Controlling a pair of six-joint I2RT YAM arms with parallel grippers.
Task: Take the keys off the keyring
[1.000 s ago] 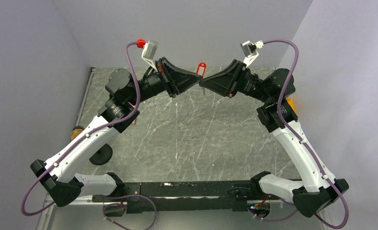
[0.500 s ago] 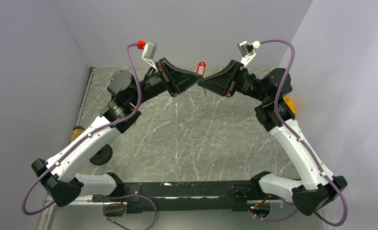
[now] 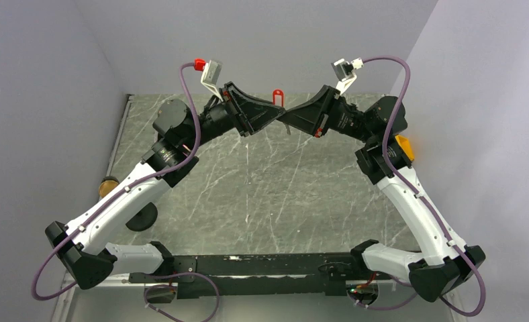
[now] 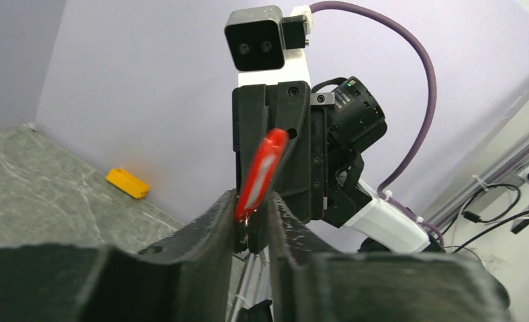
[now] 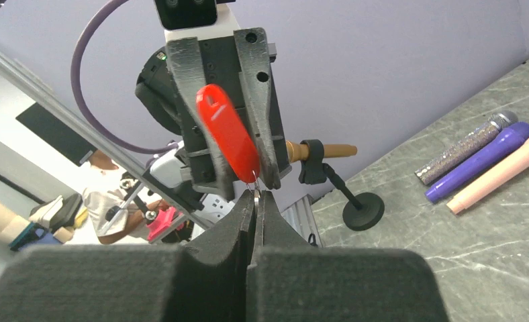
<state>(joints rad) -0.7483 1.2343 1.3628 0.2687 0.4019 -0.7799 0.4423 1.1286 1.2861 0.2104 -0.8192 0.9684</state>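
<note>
With the keyring (image 5: 227, 139) held aloft over the middle of the table's (image 3: 262, 194) far edge, the left gripper (image 4: 248, 218) opening around its tag base and the right gripper (image 5: 256, 201) pinched on its wire loop, separation appears in hand and probably calls for a steady opposed pull next.

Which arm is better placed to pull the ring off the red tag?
Probably the right: its gripper is shut on the thin ring at the red tag's end. The left fingers flank the tag; their grip is unclear.
</note>
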